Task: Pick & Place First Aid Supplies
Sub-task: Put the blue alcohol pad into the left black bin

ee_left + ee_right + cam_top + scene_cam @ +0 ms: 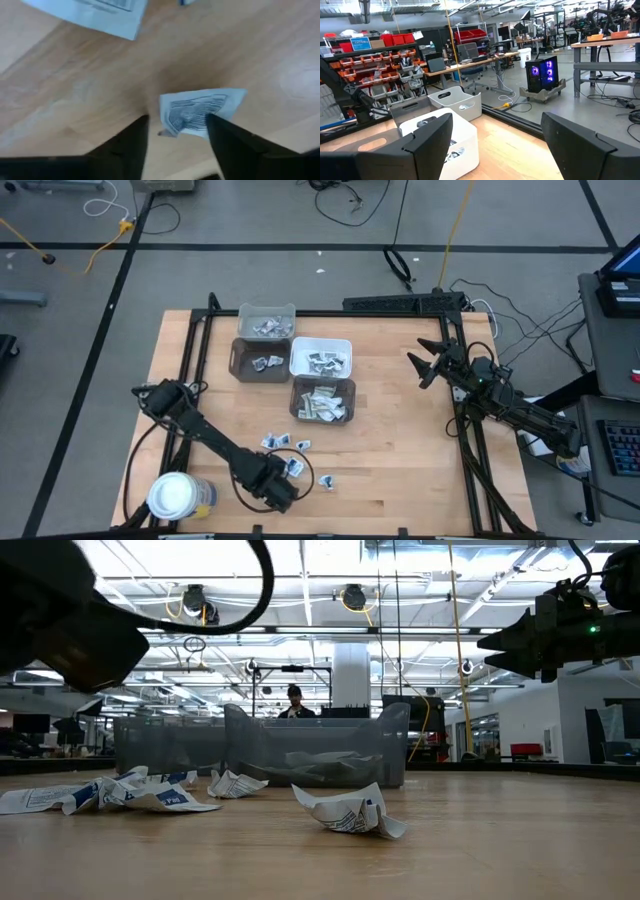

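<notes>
Left gripper [176,131] jaws apart astride packet [200,112]; right gripper [428,363] jaws wide; four bins [321,357] hold packets (crumpled).

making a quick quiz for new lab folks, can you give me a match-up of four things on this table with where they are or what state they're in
Things:
1. left gripper
2. right gripper
3. white bin
4. white-lidded jar

Places or states:
A. at the table's near left corner
B. low over the wood, a paper packet between its jaws
C. in the cluster of four bins, paper packets inside
D. raised over the right side of the table, jaws wide open and empty

Pairs: 1-B, 2-D, 3-C, 4-A
</notes>
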`<state>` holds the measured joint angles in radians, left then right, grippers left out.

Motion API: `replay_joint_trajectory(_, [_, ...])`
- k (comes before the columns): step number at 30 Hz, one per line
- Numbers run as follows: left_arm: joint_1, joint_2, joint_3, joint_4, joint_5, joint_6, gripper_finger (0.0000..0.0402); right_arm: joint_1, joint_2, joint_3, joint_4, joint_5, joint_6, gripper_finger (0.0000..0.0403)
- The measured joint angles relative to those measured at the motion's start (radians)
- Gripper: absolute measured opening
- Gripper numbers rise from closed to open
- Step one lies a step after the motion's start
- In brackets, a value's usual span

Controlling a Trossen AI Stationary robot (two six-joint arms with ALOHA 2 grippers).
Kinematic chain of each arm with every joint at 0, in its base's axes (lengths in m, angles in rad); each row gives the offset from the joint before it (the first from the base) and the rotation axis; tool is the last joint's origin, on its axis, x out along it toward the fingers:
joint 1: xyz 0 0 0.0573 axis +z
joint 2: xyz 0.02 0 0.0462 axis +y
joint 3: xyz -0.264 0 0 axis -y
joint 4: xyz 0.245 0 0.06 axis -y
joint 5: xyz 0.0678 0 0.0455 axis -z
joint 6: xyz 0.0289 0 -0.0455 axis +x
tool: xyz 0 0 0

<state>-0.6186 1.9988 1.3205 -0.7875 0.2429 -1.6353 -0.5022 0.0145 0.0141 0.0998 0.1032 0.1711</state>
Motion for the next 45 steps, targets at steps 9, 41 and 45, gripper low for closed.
replay_joint_trajectory(9, [0.000,0.001,-0.001,-0.018,-0.027,0.017,0.0016,0.000,0.000,0.000,0.000,0.000,0.000,0.0297])
replay_joint_trajectory(41, [0.263,-0.460,-0.004,-0.613,-0.085,0.481,0.0001,0.000,0.000,0.000,0.000,0.000,0.000,0.0297])
replay_joint_trajectory(45, [0.407,-0.460,-0.004,-0.613,-0.079,0.582,0.0001,0.000,0.000,0.000,0.000,0.000,0.000,0.0297])
